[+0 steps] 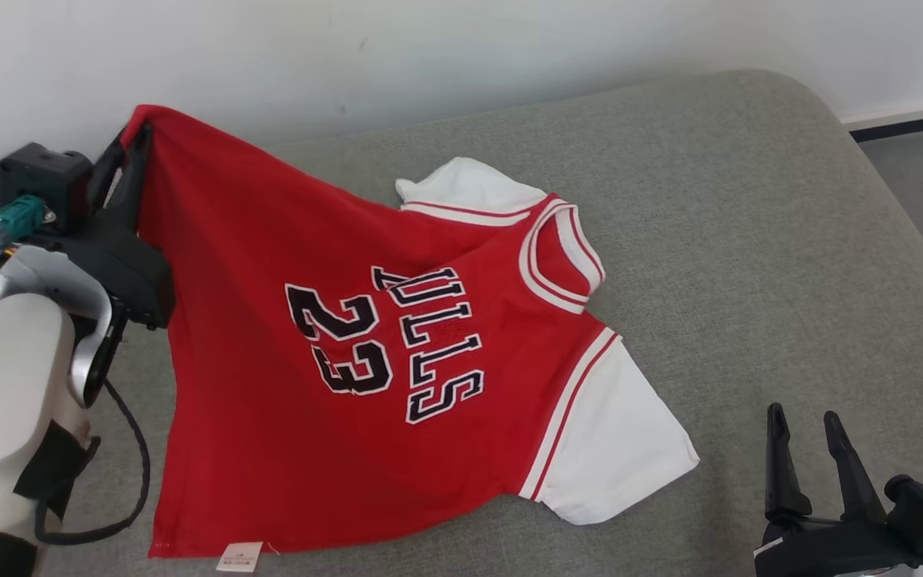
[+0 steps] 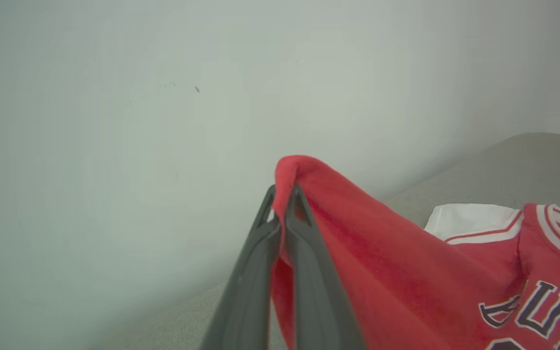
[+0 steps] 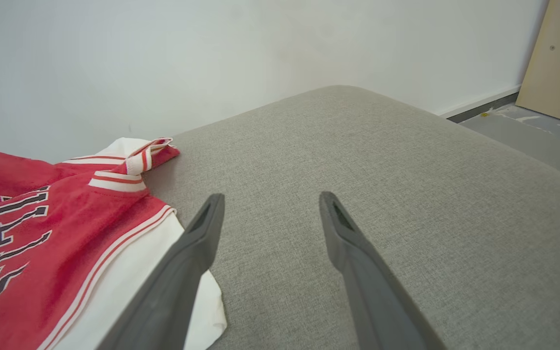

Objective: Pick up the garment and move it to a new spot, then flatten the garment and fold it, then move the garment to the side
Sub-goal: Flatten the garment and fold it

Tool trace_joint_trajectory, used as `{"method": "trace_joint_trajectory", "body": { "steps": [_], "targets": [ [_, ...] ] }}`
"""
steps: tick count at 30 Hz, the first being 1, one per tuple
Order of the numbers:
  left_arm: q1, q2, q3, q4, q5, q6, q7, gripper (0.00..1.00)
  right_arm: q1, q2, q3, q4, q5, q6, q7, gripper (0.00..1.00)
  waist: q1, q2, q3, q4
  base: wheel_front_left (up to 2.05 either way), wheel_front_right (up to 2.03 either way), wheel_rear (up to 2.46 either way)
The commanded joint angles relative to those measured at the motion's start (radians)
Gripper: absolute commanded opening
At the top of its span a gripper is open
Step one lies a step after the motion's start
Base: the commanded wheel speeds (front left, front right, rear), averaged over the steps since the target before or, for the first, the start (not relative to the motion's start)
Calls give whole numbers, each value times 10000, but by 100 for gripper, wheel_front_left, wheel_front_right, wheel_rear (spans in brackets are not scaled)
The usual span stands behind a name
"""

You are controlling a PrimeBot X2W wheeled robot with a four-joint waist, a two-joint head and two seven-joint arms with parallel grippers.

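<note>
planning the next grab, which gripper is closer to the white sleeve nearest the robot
Right. The right gripper is open just beside that white sleeve, apart from it; the left gripper is across the jersey, shut on its far hem corner.

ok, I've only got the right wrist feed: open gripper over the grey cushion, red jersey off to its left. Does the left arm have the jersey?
Observer: Yes. The left gripper is shut on one red hem corner of the jersey and holds it up near the wall.
Operator: Whole thing off the surface?
Observer: No. Only that corner is up. In the head view the white sleeve and the collar lie on the cushion.
Operator: Anything on the hem I should know about?
Observer: A small white tag sits at the near hem edge, on the side away from the collar.
</note>
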Motion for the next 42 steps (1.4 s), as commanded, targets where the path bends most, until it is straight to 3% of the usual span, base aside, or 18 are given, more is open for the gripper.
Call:
{"method": "trace_joint_trajectory", "body": {
  "steps": [1,2,4,11,16,27,32,38,42],
  "targets": [
    [-64,27,47,109,-70,55,-27,0,-3,8,-28,-8,-84,-21,-3,100,0,-1,45,-69,0,0,0],
    [-51,52,73,203,-110,63,-17,0,-1,11,-29,-12,-91,-21,-3,100,0,-1,53,-84,0,0,0],
    [76,67,54,393,-138,75,-75,100,22,36,-27,-16,-105,-21,-3,100,0,-1,61,-98,0,0,0],
    [687,-25,167,771,-324,251,-872,100,71,76,76,22,-135,-21,-4,100,0,-1,-182,64,0,0,0],
    [1308,-60,454,406,-440,614,-1349,100,145,46,204,-186,-127,-21,-3,100,0,-1,-470,282,0,0,0],
    [4767,-473,1623,-2984,-380,1690,-1552,100,451,-129,483,-373,-228,-21,-3,100,0,-1,-1166,1347,0,0,0],
    [6742,-1008,2000,-4520,-106,2056,-1555,100,660,-201,498,-361,-225,-21,-4,100,0,-1,-1416,1866,0,0,0],
    [7774,-1545,2165,-5171,179,2068,-1555,100,774,-277,555,-364,-216,-21,-4,100,0,-1,-1560,2258,0,0,0],
    [8247,-1856,2364,-5544,339,1816,-1555,100,695,-296,705,-363,-211,-21,-4,100,0,-1,-1605,2303,0,0,0]
  ]
}}
